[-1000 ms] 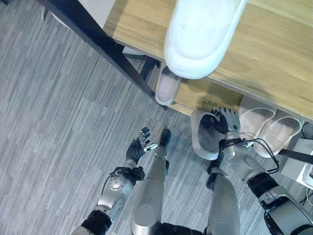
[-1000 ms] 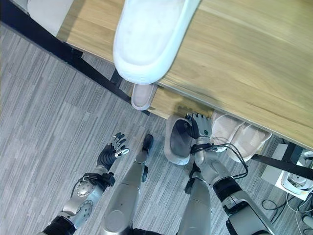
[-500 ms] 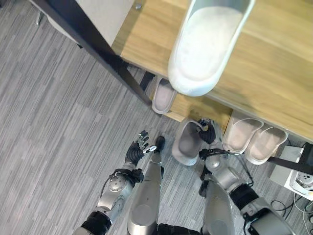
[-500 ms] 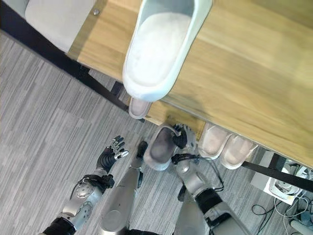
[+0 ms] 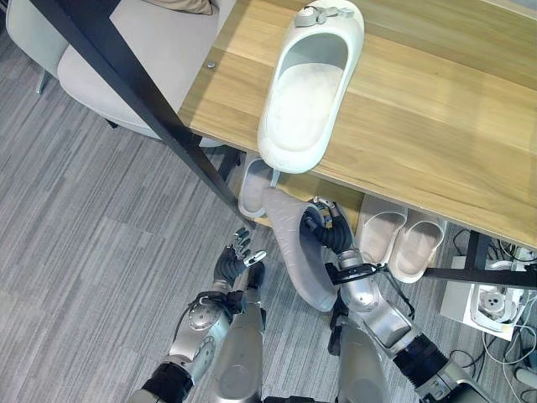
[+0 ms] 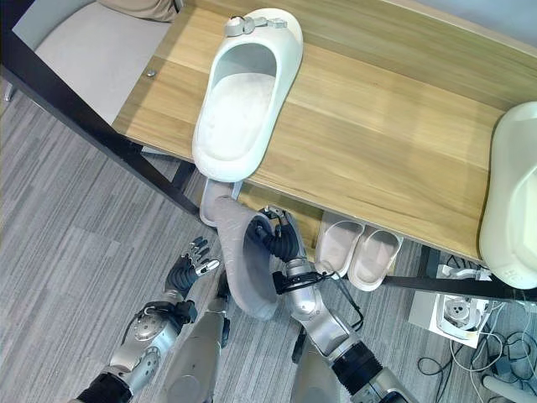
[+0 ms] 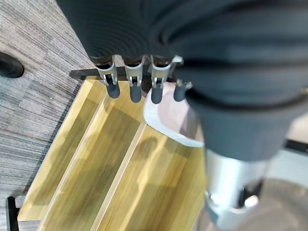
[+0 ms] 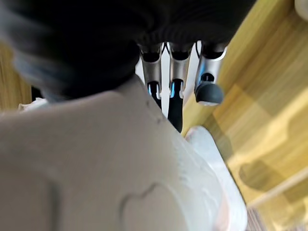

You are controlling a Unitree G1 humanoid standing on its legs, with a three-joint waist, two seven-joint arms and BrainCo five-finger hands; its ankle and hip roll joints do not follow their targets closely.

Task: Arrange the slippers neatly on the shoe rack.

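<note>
Below, right hand [image 5: 325, 228] curled round a grey slipper [image 5: 295, 248] at the shoe rack [image 5: 436, 126]'s six o'clock edge, left hand [image 5: 232, 262] at nine o'clock, fingers spread, holding nothing.

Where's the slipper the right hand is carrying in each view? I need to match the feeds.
Left eye view: grey slipper low in the middle, gripped by the right hand.
Right eye view: low, left of centre.
Left wrist view: I can't pick it out.
Right wrist view: pale bulk right at the lens.
Shared landmark: white slipper on the wooden shelf.
</note>
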